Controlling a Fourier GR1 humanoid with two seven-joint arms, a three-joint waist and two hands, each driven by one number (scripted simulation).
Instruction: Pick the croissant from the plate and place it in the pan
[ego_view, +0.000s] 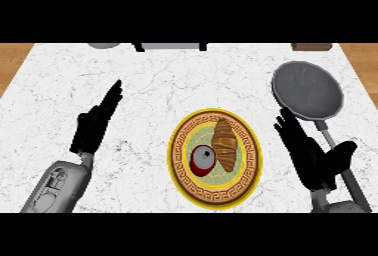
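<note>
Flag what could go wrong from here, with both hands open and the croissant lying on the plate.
1. The golden-brown croissant lies right beside a round red-and-grey item on the yellow patterned plate. Fingers curling round the croissant could catch or push that item too.
2. The open black right hand overlaps the long handle of the grey round pan in this view. A careless move might knock the handle and shift the pan.

The golden-brown croissant (225, 144) lies flat on the right half of the plate (176, 155), its tips pointing to 12 and 6 o'clock. The round plate has a yellow rim and a brown patterned band. The dark grey pan (306, 90) sits upright at 2 o'clock from the plate, apart from it, with its handle running toward 5 o'clock.
</note>
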